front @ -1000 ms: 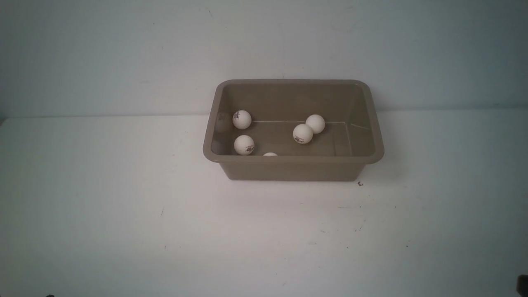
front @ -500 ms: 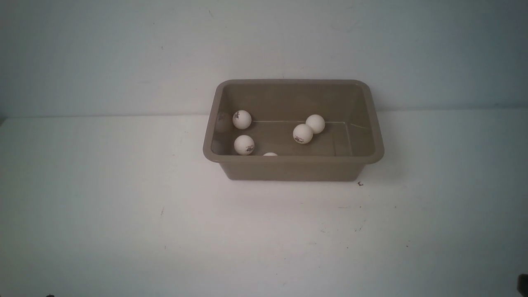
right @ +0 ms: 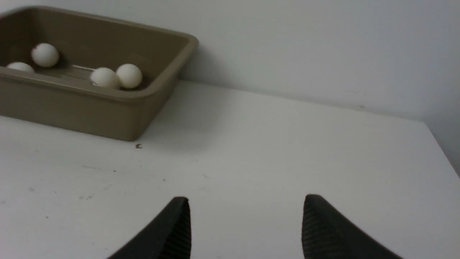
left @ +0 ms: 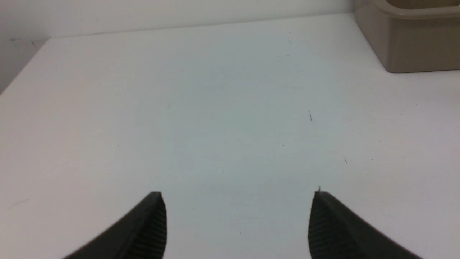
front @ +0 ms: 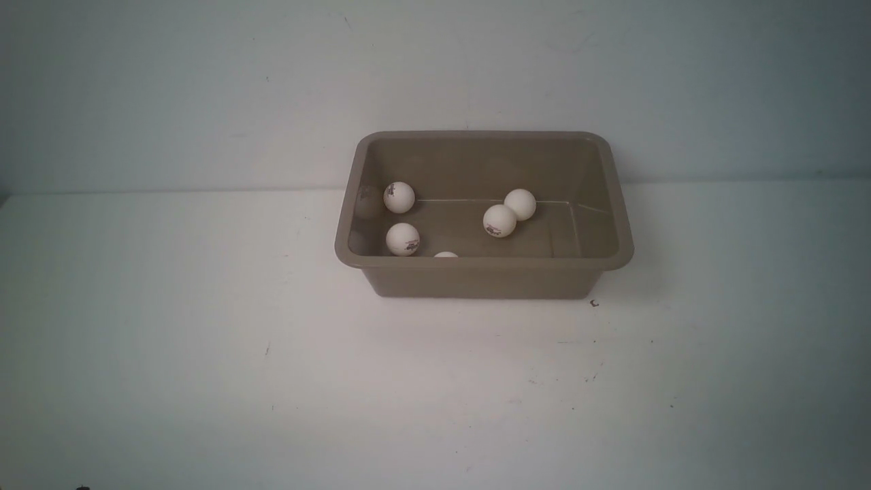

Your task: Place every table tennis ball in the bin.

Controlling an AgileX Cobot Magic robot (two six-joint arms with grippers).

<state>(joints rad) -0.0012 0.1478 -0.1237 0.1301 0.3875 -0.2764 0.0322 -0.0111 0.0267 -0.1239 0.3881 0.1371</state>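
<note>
White table (front: 204,354) meets a pale wall (front: 204,82); left gripper (left: 237,201) and right gripper (right: 244,205) gape, empty.

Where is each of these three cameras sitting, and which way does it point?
Front view: between the arms, facing the wall over the table; it sees the bin holding five balls; no robot parts show.
Left wrist view: on the left arm, low over the table; the open left hand shows.
Right wrist view: on the right arm; the open right hand shows.
All three share the bin.
</note>
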